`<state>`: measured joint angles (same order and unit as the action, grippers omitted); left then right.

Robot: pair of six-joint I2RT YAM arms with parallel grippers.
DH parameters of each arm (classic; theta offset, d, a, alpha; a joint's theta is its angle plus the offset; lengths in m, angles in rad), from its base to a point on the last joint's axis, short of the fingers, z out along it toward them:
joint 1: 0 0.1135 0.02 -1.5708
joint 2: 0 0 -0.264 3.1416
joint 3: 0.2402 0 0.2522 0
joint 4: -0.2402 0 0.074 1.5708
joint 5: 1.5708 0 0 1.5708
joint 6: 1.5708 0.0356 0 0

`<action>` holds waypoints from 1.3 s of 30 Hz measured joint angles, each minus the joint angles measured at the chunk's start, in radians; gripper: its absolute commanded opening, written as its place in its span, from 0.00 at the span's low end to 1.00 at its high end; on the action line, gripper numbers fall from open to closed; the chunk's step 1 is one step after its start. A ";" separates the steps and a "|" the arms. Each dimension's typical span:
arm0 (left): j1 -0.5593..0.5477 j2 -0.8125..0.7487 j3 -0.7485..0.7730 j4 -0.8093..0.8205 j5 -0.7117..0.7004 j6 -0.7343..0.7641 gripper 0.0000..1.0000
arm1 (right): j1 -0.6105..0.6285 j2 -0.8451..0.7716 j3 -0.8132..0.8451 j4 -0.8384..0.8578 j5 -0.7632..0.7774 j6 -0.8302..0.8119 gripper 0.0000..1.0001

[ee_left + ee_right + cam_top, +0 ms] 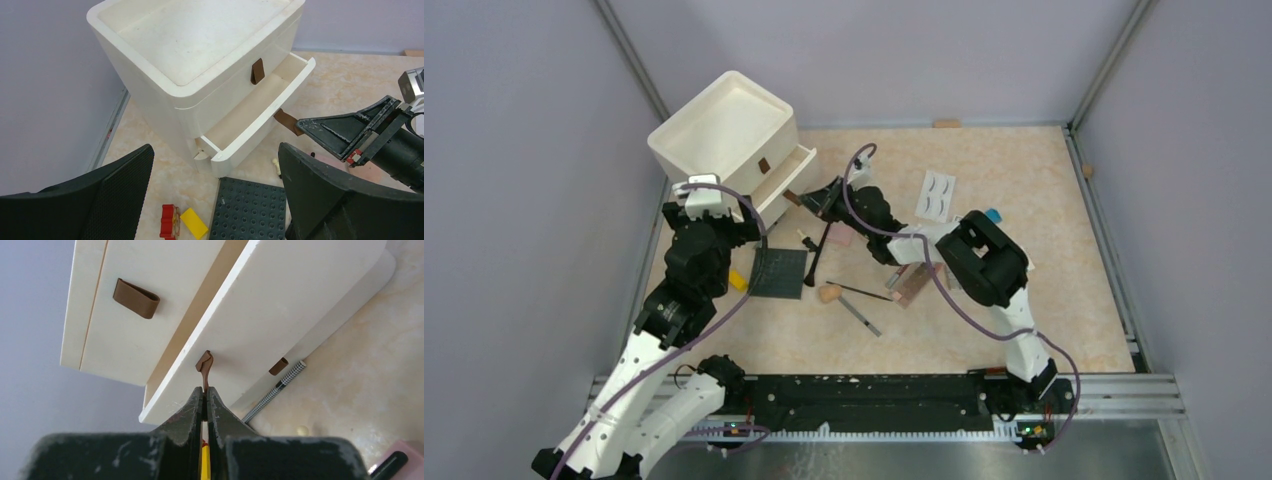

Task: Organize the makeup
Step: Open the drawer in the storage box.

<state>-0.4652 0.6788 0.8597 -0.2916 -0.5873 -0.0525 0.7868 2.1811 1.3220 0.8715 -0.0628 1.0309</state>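
At the far left corner of the table [1024, 330] there's the white drawer unit [724, 125], and the drawer under the top one [260, 107] is standing partway open. The right gripper [205, 390] has its jaws squeezed together on that drawer's brown pull tab [203, 362], pinching just the end of the strap. The left gripper [216, 150] hovers by the unit's near corner with its fingers spread wide apart, touching nothing.

The makeup is loose on the tabletop, mostly around the middle:
- The white eyelash card [937, 195] lies toward the far side, right of the right arm's wrist.
- The pink compact [840, 240] is partly hidden under that arm.
- The round peach puff [829, 293] sits just right of the dark studded plate [779, 272].
- A thin dark brush [861, 292] lies beside the puff, and a pencil [862, 318] a bit nearer.
- The brown palette [914, 287] is close to the right arm's elbow.
- A checkered pencil [274, 392] lies right at the foot of the unit's front.

A red brick [170, 220] and a yellow brick [194, 223] sit side by side just left of the plate.
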 measured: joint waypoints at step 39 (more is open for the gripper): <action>0.006 0.022 -0.001 0.000 0.014 0.002 0.99 | 0.000 -0.270 -0.315 -0.014 0.117 -0.101 0.00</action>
<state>-0.4587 0.7010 0.8589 -0.2916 -0.5728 -0.0505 0.7868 1.9114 1.0069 0.8577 0.0544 0.9302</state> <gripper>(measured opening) 0.988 0.009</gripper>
